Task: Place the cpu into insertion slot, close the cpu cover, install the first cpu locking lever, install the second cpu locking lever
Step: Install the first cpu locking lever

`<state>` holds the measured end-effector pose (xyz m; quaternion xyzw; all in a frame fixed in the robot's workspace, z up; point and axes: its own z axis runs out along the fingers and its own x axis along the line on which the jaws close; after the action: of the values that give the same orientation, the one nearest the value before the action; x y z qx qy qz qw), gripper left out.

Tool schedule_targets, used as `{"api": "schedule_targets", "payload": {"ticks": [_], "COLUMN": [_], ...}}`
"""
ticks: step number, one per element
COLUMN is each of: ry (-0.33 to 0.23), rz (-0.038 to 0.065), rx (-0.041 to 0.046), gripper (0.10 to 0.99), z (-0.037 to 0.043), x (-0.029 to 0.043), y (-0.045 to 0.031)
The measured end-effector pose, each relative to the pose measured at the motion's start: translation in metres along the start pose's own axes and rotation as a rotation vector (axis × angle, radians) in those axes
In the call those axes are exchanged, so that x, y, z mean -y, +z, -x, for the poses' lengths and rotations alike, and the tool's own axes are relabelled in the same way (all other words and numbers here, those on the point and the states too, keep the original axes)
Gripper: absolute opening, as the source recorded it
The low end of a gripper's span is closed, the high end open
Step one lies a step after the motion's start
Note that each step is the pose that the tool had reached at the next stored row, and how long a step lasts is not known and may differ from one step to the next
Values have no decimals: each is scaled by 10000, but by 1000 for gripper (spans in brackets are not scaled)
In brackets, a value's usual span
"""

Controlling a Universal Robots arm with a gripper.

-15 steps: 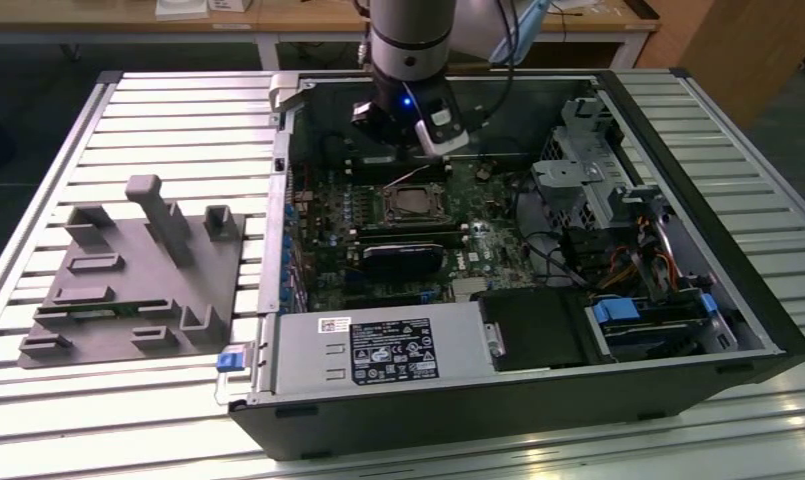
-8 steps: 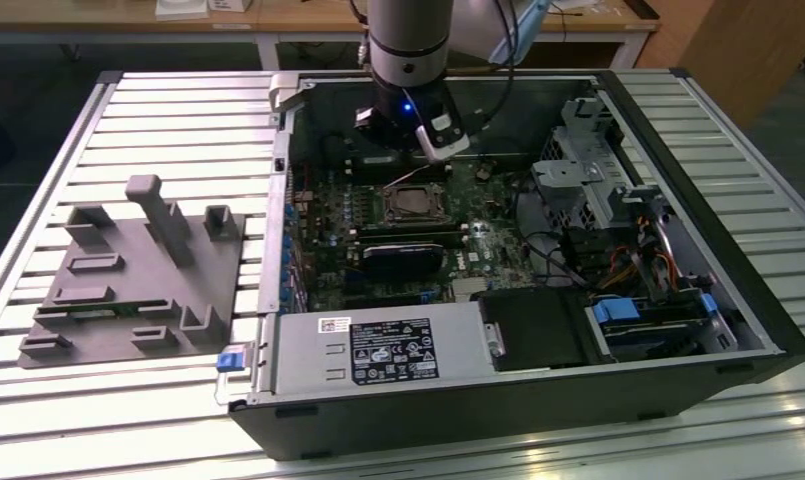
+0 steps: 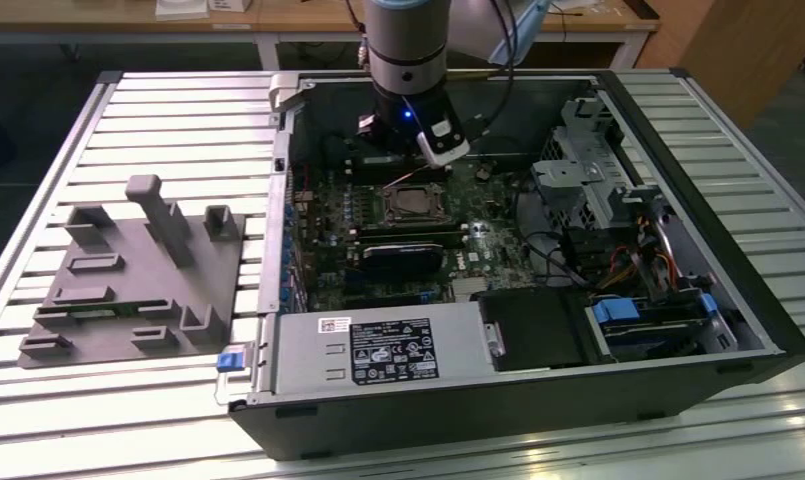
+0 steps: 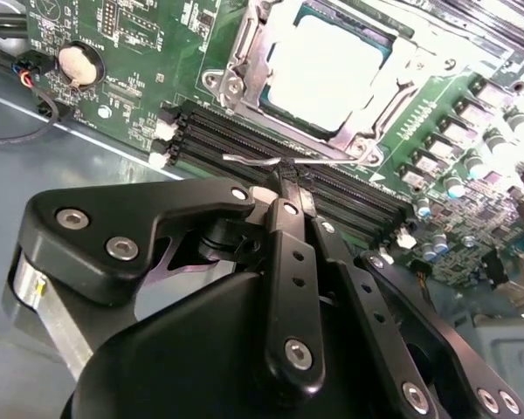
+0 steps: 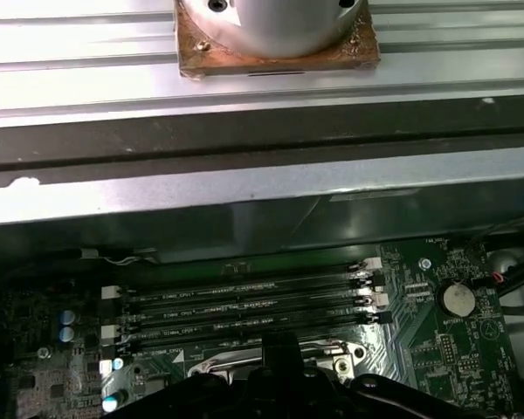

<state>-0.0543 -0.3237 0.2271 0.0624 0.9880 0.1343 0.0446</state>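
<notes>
My fingers [image 4: 290, 229] are drawn narrow, their tips pressed together with no gap between them. A thin silver lever [image 4: 249, 160] runs sideways right at my fingertips and its end meets them; I cannot tell whether it is pinched between the pads or only touched.

Just beyond my fingertips lie the long black memory slots [image 4: 218, 135], and past those sits the slot [image 4: 223, 83] with its silver rim on the green board [image 4: 140, 35]. The cpu [image 4: 327, 70] lies flat inside the slot, pale face up. The cover [image 4: 393, 70] is folded down around it, so the face shows through the square window.

Off to one side of my fingers, further across the board, is a round coin cell [image 4: 77, 64].

In the first wrist view my gripper [image 5: 279, 384] hangs dark over the socket's edge, with the memory slots ahead of it and the case wall [image 5: 262, 192] beyond them.

In the exterior view my arm [image 3: 405, 60] reaches down into the open case, my fingers close to the cpu [image 3: 409, 206]. A grey fixture [image 3: 135, 270] sits well apart on the slatted table [image 3: 175, 100].
</notes>
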Motion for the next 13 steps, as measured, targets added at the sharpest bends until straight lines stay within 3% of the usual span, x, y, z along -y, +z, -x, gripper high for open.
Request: {"api": "schedule_targets", "payload": {"ticks": [5, 13], "ry": [-3, -35], "rz": [-22, -333], "rx": [8, 42], "gripper": [106, 106], "z": [-1, -4], "x": [2, 8], "y": [10, 44]}}
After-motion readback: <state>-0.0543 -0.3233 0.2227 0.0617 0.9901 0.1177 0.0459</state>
